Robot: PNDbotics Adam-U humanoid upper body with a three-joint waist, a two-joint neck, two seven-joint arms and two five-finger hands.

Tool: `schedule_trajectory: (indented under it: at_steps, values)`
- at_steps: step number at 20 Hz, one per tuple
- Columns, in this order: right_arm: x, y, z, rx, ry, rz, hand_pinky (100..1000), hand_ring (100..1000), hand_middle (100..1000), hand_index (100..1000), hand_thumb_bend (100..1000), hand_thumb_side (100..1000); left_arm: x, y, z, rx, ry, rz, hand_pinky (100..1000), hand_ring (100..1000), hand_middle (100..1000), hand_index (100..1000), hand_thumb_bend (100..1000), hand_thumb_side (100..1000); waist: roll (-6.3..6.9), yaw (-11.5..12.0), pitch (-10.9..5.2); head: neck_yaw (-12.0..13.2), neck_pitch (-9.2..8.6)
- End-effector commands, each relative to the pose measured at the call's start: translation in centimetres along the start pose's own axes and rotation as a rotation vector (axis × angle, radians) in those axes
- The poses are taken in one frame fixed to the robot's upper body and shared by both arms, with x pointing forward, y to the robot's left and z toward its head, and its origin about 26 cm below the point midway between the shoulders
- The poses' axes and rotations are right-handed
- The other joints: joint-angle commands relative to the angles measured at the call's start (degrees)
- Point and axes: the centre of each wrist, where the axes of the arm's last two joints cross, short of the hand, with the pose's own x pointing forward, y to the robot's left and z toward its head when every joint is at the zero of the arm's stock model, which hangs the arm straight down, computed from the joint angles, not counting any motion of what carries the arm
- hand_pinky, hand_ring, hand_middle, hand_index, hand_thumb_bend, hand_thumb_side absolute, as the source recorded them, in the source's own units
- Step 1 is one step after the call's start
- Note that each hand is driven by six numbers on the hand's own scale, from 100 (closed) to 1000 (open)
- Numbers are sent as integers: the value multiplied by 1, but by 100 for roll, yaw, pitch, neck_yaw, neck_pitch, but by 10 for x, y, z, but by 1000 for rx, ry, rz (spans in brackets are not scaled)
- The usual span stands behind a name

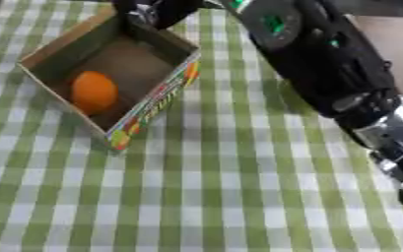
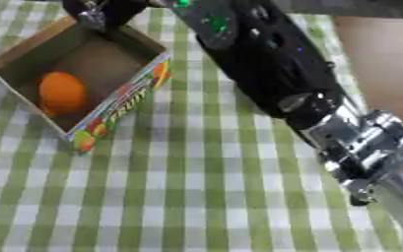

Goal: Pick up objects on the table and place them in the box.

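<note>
Box of brown cardboard, open at the top, one printed side wall bright with fruit colours, standing askew on green-and-white checked cloth. Inside, on the box floor toward the near-left wall, one round orange fruit, below and a little to the left of the right hand. Right hand seen at the top edge only, directly over the far corner of the box, black with a silver part close to the cardboard rim. Fingers cut off by the picture's edge and blurred, so cannot tell whether spread, curled or clamped on anything. Touching the rim or just above it: cannot tell either. Right arm running from that hand down and to the right across the cloth, bulky and black with small green lights on the upper segment, then silver joints toward the right edge. Below the hand, nothing but checked cloth showing in front of the box; beside the arm, part of a green fruit on the cloth. To the right of the arm, a strip of bare brown surface beyond the cloth's edge.
</note>
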Motion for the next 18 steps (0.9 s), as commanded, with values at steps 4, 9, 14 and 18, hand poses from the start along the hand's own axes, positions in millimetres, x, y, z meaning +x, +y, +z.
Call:
schedule_trajectory:
  at_steps: [4,9,14,18]
  values:
    - [11,-41,39,-23,15,31,890,100,685,869,100,100,5,8,-7,-23,-31,-38,730,698,680,830,240,401,45,-20,-157,115,59]
    - [5,-26,56,91,77,47,925,100,789,894,100,153,5,16,-1,-18,-11,-81,728,695,680,830,230,412,23,-283,-116,491,56]
    - [1,-12,94,237,155,73,961,100,813,926,100,183,5,17,0,-8,-13,-98,726,695,680,830,227,413,44,-350,-60,599,34]
    - [2,-9,125,312,215,70,978,100,859,960,100,269,5,16,1,2,-13,-99,725,694,680,831,225,416,80,-358,-21,594,14]
